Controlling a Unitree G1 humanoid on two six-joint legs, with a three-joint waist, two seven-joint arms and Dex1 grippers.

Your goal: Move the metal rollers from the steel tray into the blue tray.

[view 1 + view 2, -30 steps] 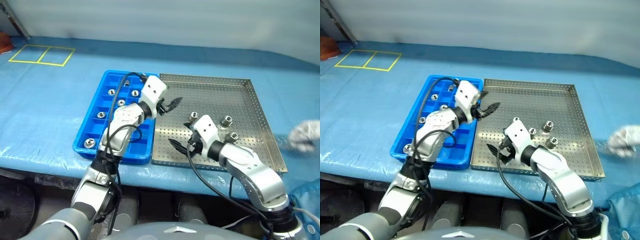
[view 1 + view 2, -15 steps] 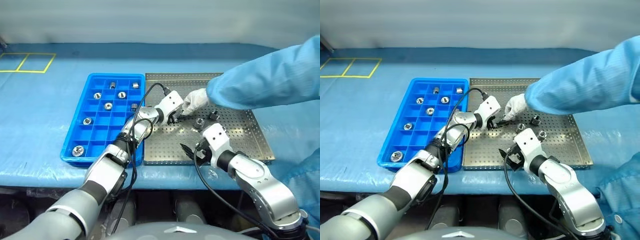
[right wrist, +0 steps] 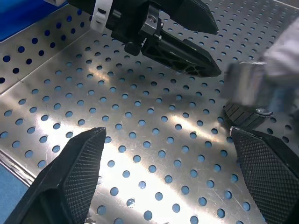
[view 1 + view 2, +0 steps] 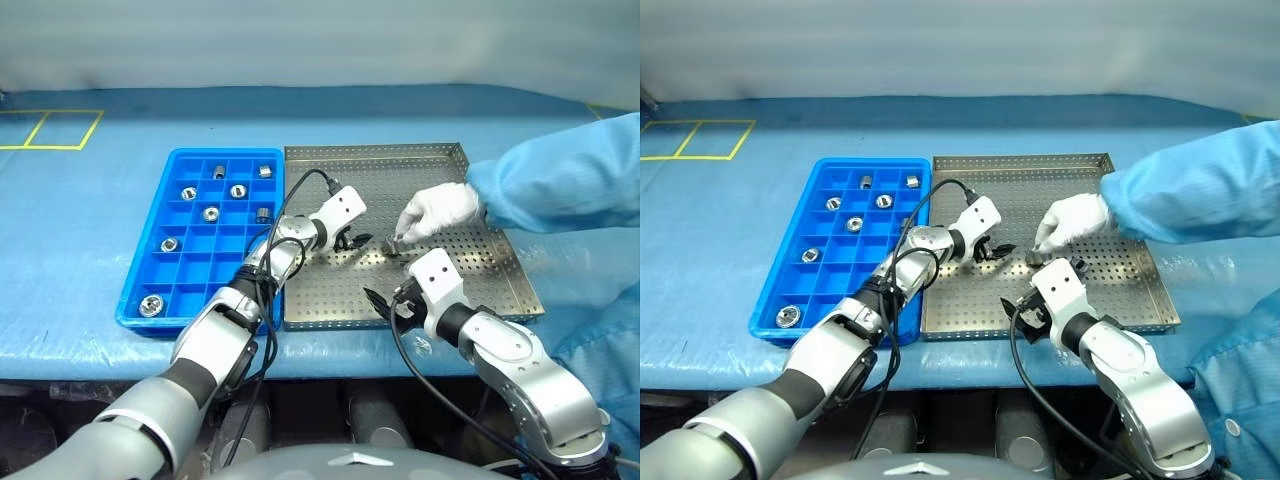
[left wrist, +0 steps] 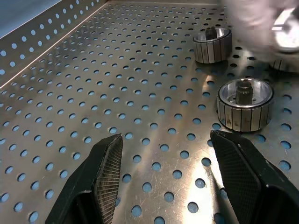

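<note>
Just ribbed shiny rollers (image 5: 245, 108), perforated steel tray (image 5: 93, 84), gridded blue tray (image 4: 150, 270)

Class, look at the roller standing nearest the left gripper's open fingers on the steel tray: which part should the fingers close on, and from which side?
Probably the ribbed outer wall of the roller: it stands on end, hollow up, so the left gripper could advance level across the steel tray.
</note>
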